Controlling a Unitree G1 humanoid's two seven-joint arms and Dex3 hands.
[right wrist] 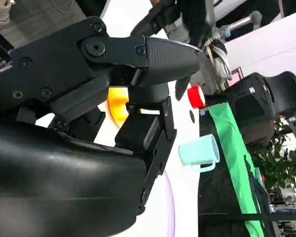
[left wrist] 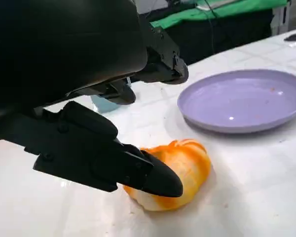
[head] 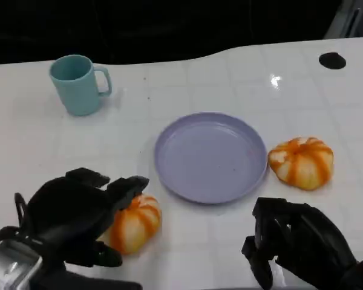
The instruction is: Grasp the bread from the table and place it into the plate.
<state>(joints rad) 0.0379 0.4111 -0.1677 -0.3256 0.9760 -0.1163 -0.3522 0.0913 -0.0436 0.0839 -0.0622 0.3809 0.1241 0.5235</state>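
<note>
An orange-and-white striped bread lies on the white table just left of the purple plate. My left hand sits right beside it, fingers spread, one finger over its top and the thumb low at its near side. The left wrist view shows that bread resting on the table behind the lower finger, with the plate beyond. A second striped bread lies on the table at the plate's right rim. My right hand hovers near the front edge, holding nothing.
A teal mug stands at the back left, well away from the plate. A small black spot marks the table's far right. The table's far edge curves along the dark background. The right wrist view shows the mug past my fingers.
</note>
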